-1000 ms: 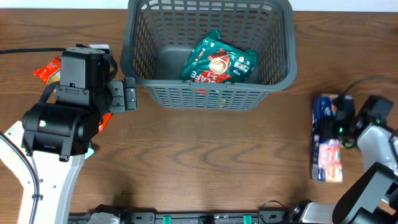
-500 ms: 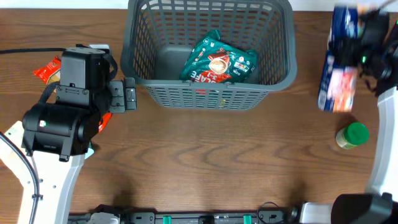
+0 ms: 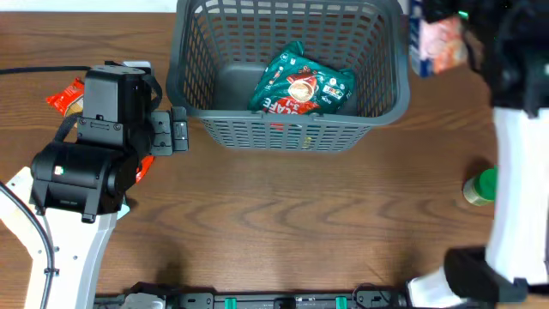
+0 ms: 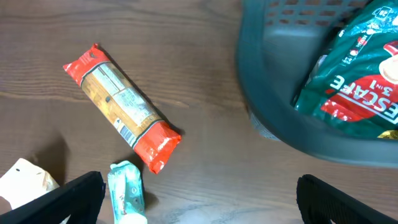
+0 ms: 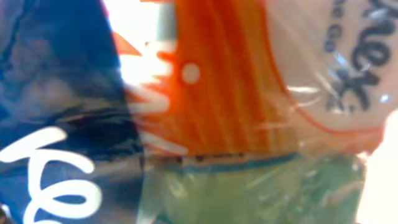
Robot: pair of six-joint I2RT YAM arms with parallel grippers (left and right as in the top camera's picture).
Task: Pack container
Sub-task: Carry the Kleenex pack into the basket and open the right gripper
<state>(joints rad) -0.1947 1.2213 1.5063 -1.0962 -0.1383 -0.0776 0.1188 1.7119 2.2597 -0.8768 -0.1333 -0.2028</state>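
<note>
Container [image 3: 292,133] at the far middle of the table [image 3: 300,223], goods on both sides.
A pouch [image 3: 302,83] lies inside, toward the right wall. A tissue pack [image 3: 433,39] is seen just right of the right rim; a jar [image 3: 479,188] stands nearer, well apart. To the left, a long packet [image 4: 122,107], a sachet [image 4: 126,190] and a carton [image 4: 25,180] are laid close together.

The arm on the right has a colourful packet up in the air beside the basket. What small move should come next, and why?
Probably shift the packet leftward until it hangs over the open basket. From overhead it sits just outside the right rim, so releasing here would likely miss. There is bare floor left of the green bag.
</note>
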